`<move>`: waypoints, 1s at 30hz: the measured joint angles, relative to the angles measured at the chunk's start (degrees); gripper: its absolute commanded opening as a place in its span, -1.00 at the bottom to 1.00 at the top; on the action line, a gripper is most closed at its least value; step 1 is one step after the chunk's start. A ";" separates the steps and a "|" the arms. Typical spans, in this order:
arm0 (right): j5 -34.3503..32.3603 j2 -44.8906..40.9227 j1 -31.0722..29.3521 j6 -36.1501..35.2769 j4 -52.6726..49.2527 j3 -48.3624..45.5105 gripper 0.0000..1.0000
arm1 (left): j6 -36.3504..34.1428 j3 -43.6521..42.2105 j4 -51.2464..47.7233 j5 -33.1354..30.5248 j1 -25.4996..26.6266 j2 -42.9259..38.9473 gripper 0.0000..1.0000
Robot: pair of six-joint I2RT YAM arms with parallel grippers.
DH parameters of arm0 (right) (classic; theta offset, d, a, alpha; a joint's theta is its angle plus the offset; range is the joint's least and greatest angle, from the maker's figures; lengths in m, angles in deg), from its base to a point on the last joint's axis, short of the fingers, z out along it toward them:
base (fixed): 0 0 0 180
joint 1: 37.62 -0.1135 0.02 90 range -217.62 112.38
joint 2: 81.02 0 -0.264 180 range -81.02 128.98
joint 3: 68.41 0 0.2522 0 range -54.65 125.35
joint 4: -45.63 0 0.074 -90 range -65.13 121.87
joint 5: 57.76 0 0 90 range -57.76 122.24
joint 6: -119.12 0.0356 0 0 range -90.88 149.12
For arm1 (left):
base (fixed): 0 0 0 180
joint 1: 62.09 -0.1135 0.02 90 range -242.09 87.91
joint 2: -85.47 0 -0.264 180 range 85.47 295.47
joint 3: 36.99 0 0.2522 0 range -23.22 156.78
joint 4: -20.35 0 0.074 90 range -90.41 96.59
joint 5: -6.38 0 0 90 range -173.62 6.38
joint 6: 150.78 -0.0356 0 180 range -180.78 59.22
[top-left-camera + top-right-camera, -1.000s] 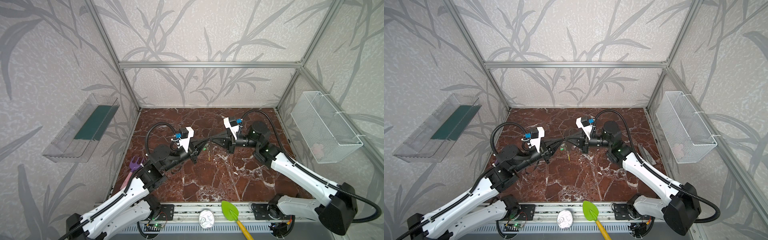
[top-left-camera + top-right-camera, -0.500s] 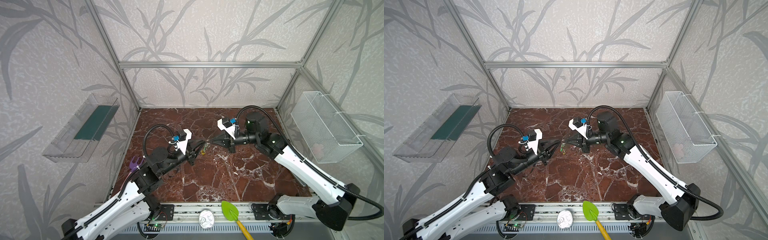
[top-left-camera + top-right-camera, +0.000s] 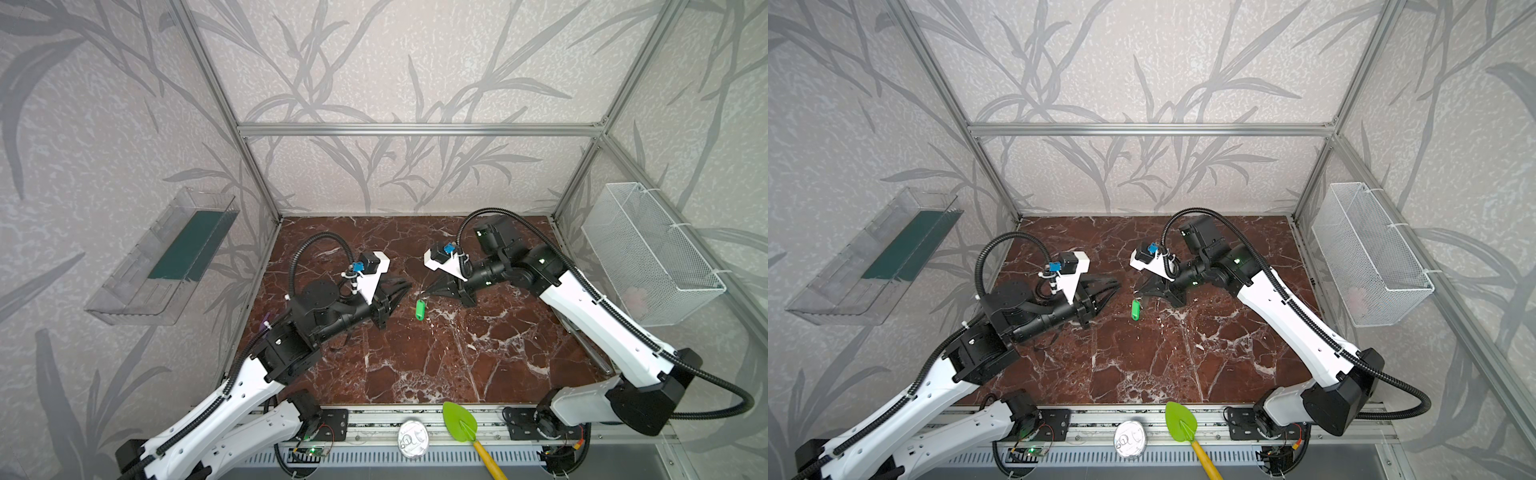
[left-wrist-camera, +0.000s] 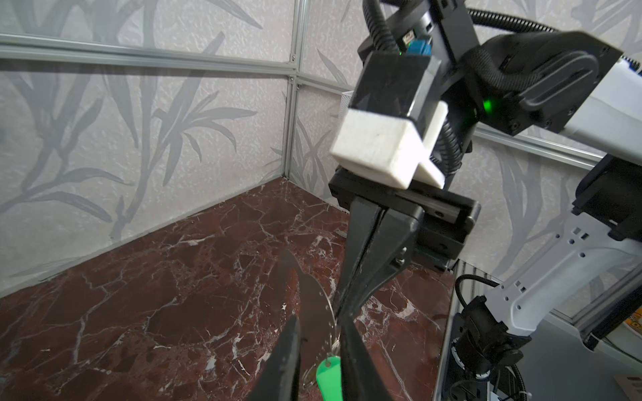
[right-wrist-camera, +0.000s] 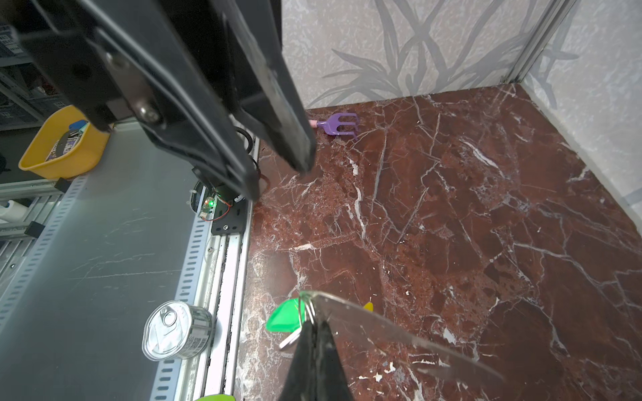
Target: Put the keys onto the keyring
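Peeking past keyring, right wrist only: yellow tag.

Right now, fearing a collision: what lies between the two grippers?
The green-tagged key, hanging from the keyring pinched in the right gripper; the left wrist view shows it best.

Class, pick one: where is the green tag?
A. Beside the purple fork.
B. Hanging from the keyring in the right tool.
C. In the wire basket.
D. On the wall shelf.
B: the green tag dangles from the keyring gripped by the right tool.
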 measured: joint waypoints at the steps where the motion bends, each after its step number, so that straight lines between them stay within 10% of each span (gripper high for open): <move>1: 0.20 0.00 0.00 0.02 0.00 0.00 -1.00 | 0.02 -0.11 -0.68 0.46 0.00 0.42 -0.54; 16: 5.97 -1.25 1.75 4.28 5.97 -1.92 -1.00 | 2.32 -11.78 5.20 6.54 0.50 -5.81 -0.50; 30: 5.64 -6.91 1.90 27.80 26.73 -10.97 -1.00 | 0.85 -13.75 13.79 1.62 4.13 -5.29 -0.59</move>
